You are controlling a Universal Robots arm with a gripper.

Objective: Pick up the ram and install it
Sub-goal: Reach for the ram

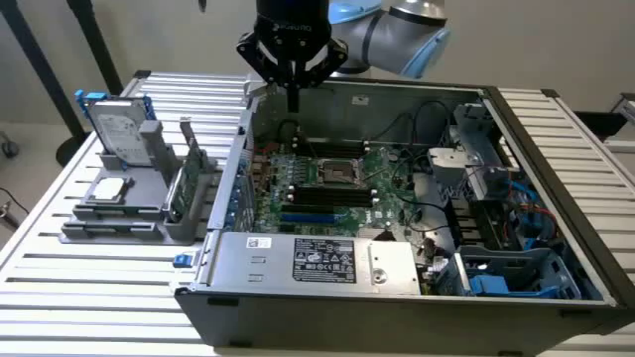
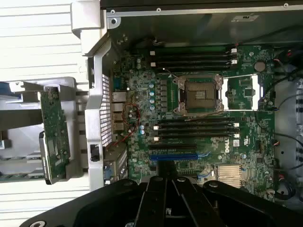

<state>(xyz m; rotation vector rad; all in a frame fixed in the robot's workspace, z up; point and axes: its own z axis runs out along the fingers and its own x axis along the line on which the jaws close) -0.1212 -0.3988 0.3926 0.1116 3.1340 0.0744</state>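
My gripper [image 1: 294,103] hangs above the motherboard in the open computer case [image 1: 397,312], its fingers drawn together with nothing visible between them. In the wrist view the gripper [image 2: 165,182] looks straight down on the motherboard [image 2: 142,113] and its black memory slots [image 2: 194,127], which stand unfilled. Off to the exterior view's left, a grey holder [image 1: 129,223] carries green boards on edge. The low narrow green strip there looks like the ram [image 1: 178,198], beside a taller green card [image 1: 196,172]. The wrist view does not let me tell these green boards [image 2: 53,135] apart.
The grey holder also carries a hard drive [image 1: 119,126] in a blue frame and a processor [image 1: 107,190]. Inside the case are the processor socket [image 1: 340,172], loose cables [image 1: 427,216], a power supply box [image 1: 312,260] and blue drive bays [image 1: 506,279]. The table is slatted metal [image 1: 89,297].
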